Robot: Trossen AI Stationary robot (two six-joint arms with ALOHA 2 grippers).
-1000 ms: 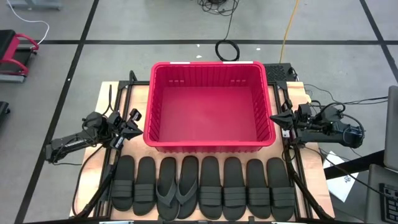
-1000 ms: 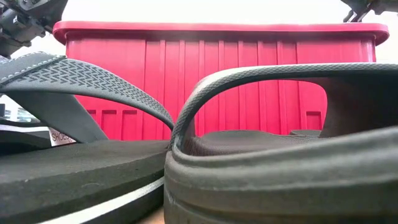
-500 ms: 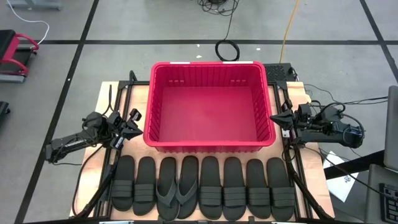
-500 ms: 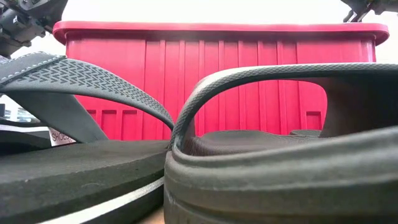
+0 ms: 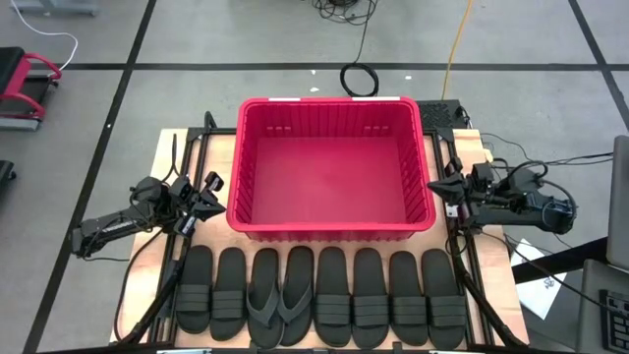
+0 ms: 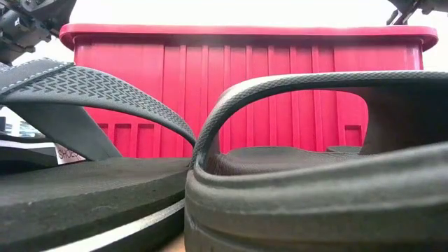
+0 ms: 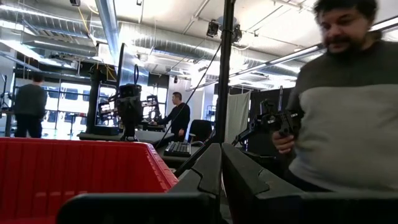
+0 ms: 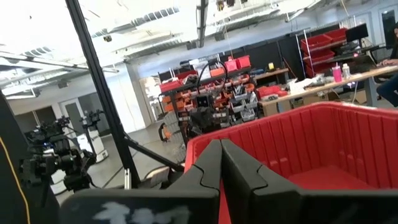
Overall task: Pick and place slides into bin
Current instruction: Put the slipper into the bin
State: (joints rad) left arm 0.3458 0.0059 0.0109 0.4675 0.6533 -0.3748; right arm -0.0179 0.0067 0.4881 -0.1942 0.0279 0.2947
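Note:
The red bin stands in the middle of the table and holds nothing that shows; it fills the back of the low view. A row of several black slides lies flat on their soles along the near edge; two flip-flops with thong straps sit left of the middle. In the low view a flip-flop and a band slide lie close up. My left gripper is shut and empty beside the bin's left wall. My right gripper is shut and empty beside its right wall.
A person stands beyond the table in the left wrist view, and others stand farther off. A coiled black cable lies on the floor behind the bin. Black frame rails run along both sides of the table.

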